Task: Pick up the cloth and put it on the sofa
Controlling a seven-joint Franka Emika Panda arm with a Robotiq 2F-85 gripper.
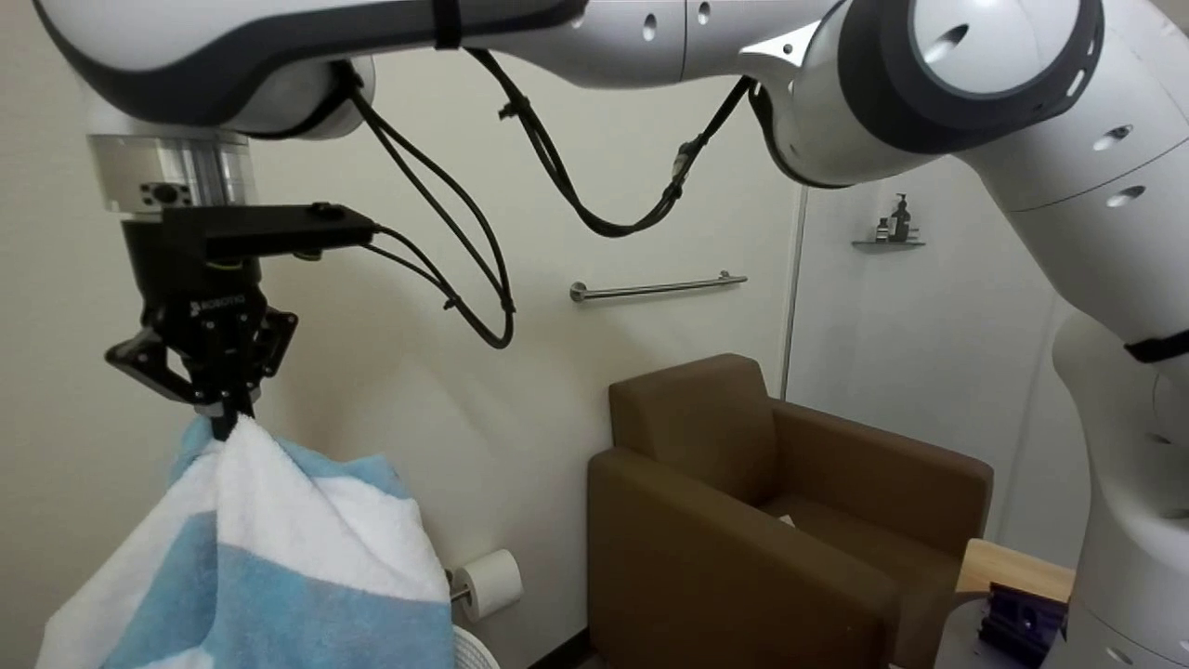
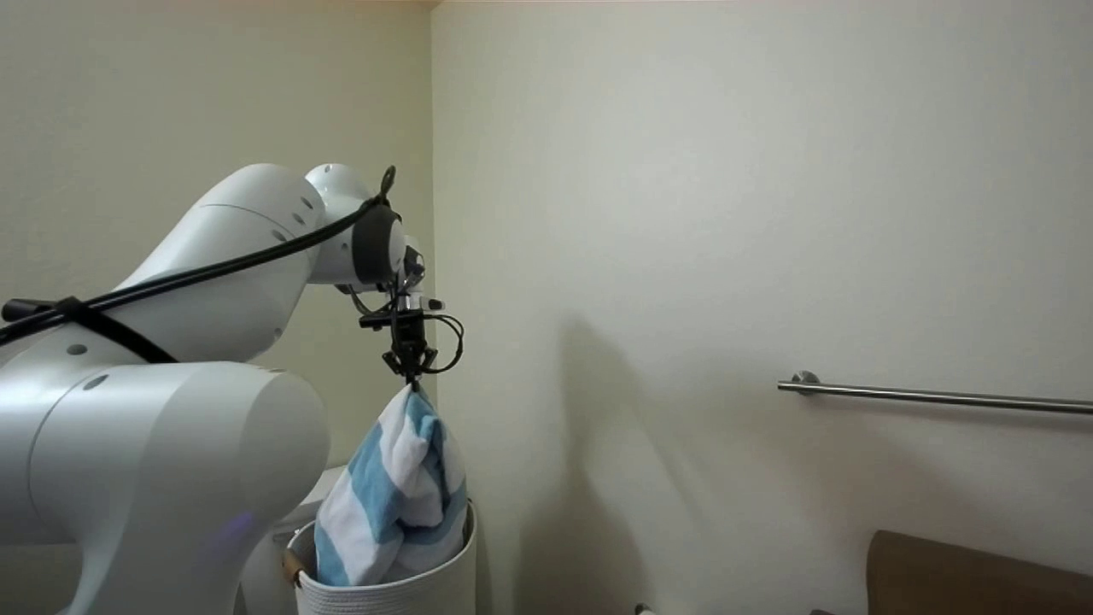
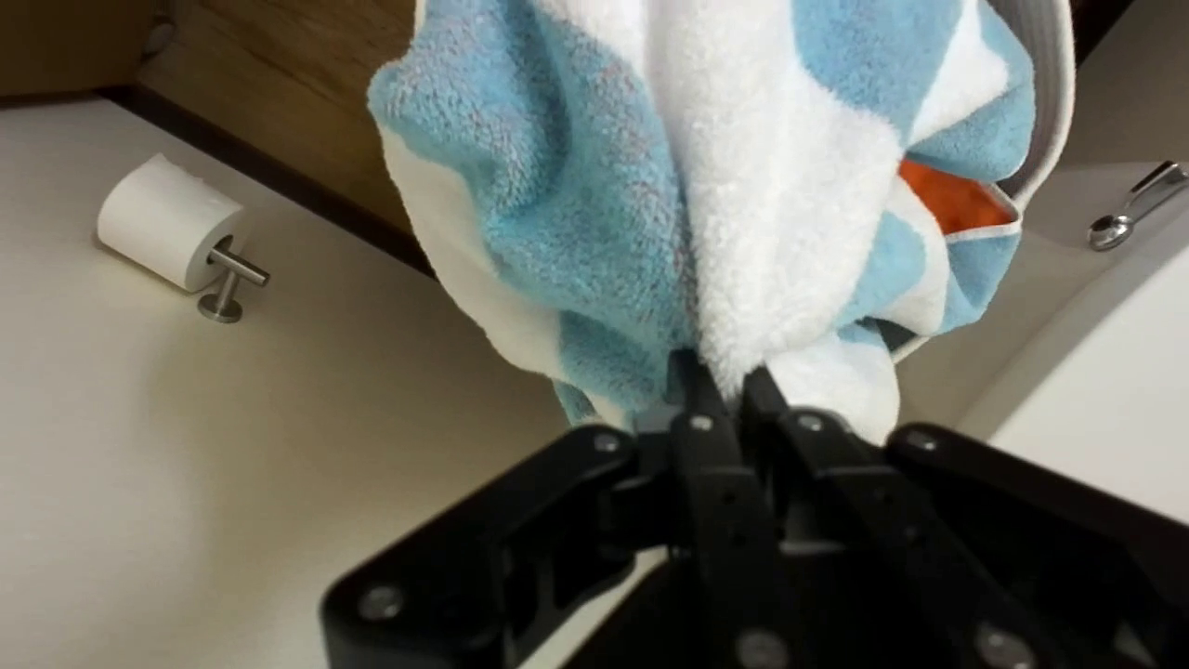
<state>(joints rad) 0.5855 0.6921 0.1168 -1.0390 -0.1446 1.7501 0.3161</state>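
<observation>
The cloth is a light-blue and white striped towel, bunched and hanging from my gripper. In an exterior view the cloth rises to a peak under the gripper, and its lower part is inside the basket's rim. In the wrist view the gripper is shut with a white fold of the cloth pinched between its fingertips. An orange patch shows on the cloth's right side there. The sofa, a boxy brown armchair, stands right of the cloth; only its back shows in an exterior view.
A white woven basket stands under the cloth. A toilet-paper roll on a wall holder lies between cloth and sofa. A metal towel bar is on the wall. A small glass shelf holds bottles. A chrome lever shows in the wrist view.
</observation>
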